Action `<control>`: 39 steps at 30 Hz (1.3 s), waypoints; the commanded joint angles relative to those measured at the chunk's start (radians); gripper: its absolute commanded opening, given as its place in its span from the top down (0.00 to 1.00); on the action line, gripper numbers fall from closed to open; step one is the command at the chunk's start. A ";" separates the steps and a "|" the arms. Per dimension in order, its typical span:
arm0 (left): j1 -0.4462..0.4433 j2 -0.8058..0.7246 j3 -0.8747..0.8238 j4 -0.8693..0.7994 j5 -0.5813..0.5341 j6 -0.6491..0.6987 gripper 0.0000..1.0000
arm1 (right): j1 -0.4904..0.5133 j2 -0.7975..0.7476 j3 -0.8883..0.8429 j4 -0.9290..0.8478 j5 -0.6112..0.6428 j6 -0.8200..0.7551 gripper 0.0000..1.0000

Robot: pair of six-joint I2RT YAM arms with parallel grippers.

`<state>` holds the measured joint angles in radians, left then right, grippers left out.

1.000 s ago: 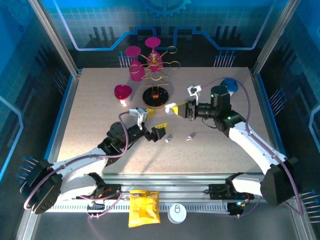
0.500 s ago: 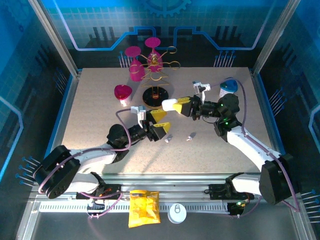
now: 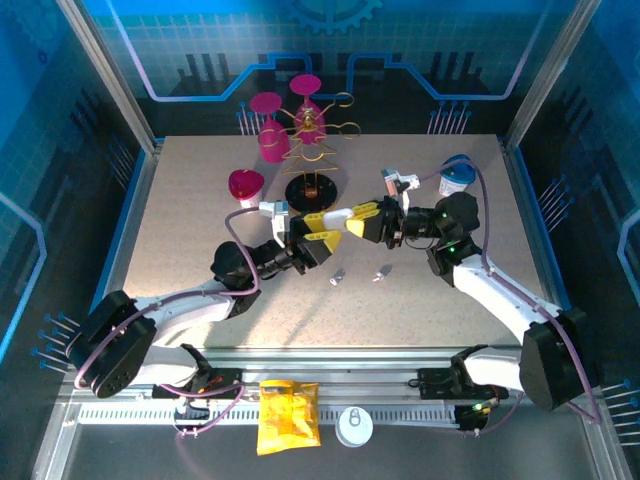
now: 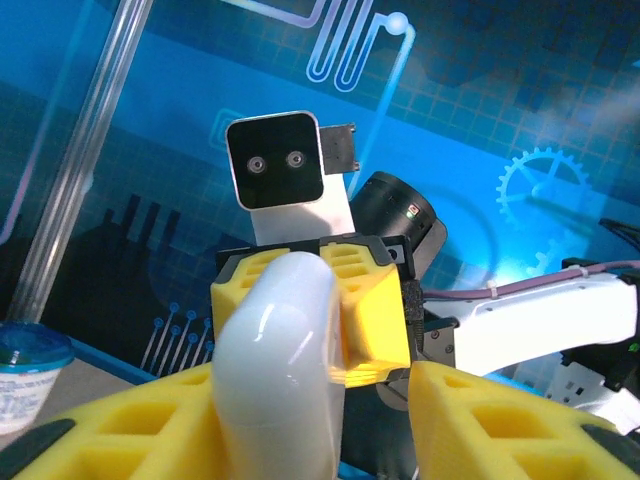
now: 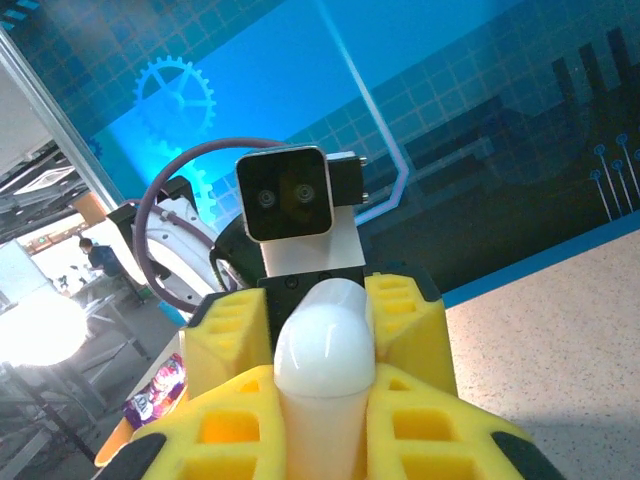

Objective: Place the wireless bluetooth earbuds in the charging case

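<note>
The right tool [image 3: 350, 220] pinches the case [image 3: 336, 217] aloft; the left tool [image 3: 322, 230], spread, flanks it. 2 earbuds [image 3: 338, 276] lie on the counter [image 3: 200, 200] near the case. Case-opening step: left must likely grip its lid.

Glossy smooth white plastic charging case [image 5: 325, 350], matt speckled table [image 3: 200, 220], gold metal wire rack [image 3: 312, 125]

Surface [image 3: 180, 230]: pale beige, finely speckled.
Charging case [image 5: 325, 345]: glossy white.
Left tool [image 3: 328, 230]: yellow fingers, grid-holed.
Right tool [image 3: 351, 220]: same yellow, black body.
Earbuds [image 3: 337, 275]: whitish grey.
Far-left glasses [image 3: 267, 103]: magenta pink.
Stand [image 3: 311, 192]: gold wire, black base.
Far-right cup [image 3: 458, 172]: blue lid, white body.
Walls [image 3: 430, 40]: blue, pale grid, circuit lines, gear outlines.
Near packet [image 3: 288, 415]: yellow.
Arms [image 3: 180, 310]: white and black, purple cables.
</note>
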<state>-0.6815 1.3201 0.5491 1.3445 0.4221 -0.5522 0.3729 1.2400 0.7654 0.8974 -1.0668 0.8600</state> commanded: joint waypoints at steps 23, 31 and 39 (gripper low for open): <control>-0.013 0.005 0.033 0.027 0.189 0.201 0.88 | 0.031 -0.146 0.109 -0.671 0.335 -0.382 0.57; -0.013 -0.023 0.005 -0.038 0.204 0.306 0.88 | 0.030 -0.150 0.189 -0.754 0.388 -0.398 0.50; 0.002 -0.101 -0.041 -0.199 0.113 0.504 0.87 | 0.034 -0.217 0.144 -0.672 0.267 -0.414 0.33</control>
<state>-0.6853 1.2606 0.5285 1.1851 0.5541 -0.1654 0.4049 1.0744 0.9276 0.1757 -0.7525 0.4564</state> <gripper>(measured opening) 0.216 0.656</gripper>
